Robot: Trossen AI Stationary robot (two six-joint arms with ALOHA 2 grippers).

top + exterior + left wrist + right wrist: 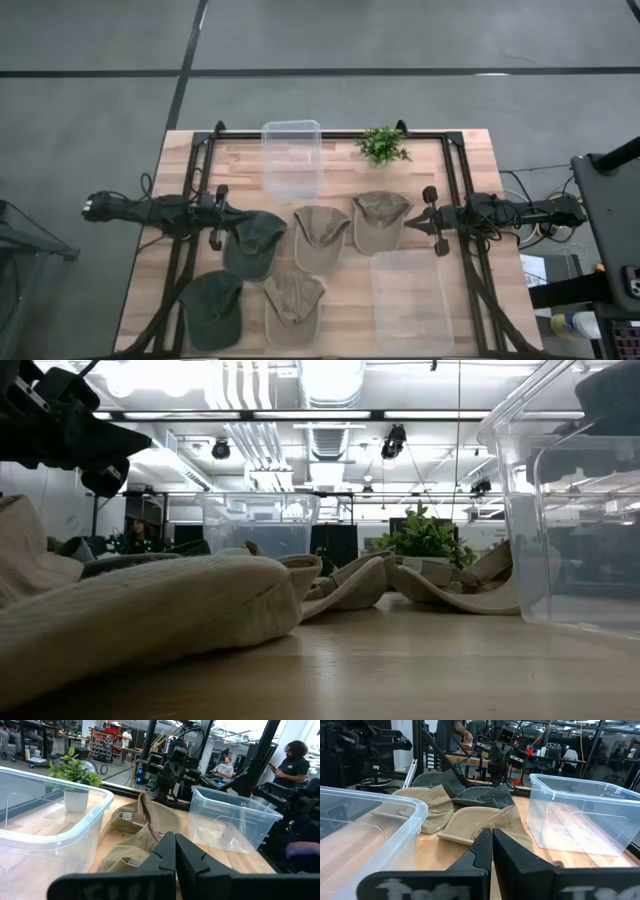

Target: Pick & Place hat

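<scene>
**Currently nothing gripped: overlapping hats are the main hazard**

Left claw (pixel 216 215) hangs at the left bench edge with fingers pressed together, holding nothing; the left wrist view shows the two pads meeting. It sits just beside the crown of the dark green hat (pixel 254 243). Right claw (pixel 437 222) hangs at the right bench edge, likewise closed and empty, near the tan hat (pixel 378 220) on that side.

Five hats lie on the bench (pixel 475 160): dark green and two tan in a middle row, with the middle tan hat (pixel 320 236) between them, plus a second dark green hat (pixel 212 308) and a tan one (pixel 293 310) in the near row. All lie outside the bins. One clear bin (pixel 291 158) stands at the far edge beside a small potted plant (pixel 382 146); another clear bin (pixel 411 300) stands near the right front.

Risks, as judged from this layout:
- Neighbouring hats touch or overlap at the brims, so a grasp on one may drag a second along.
- Both claws must open before descending; a closed claw would only push soft fabric across the wood.
- Limp fabric may fold and slip from a shallow pinch, or catch on a bin rim at release.
- The plant stands just beside the far bin; a wide swing could tip it.
- Which bin takes which hat is unstated.
</scene>
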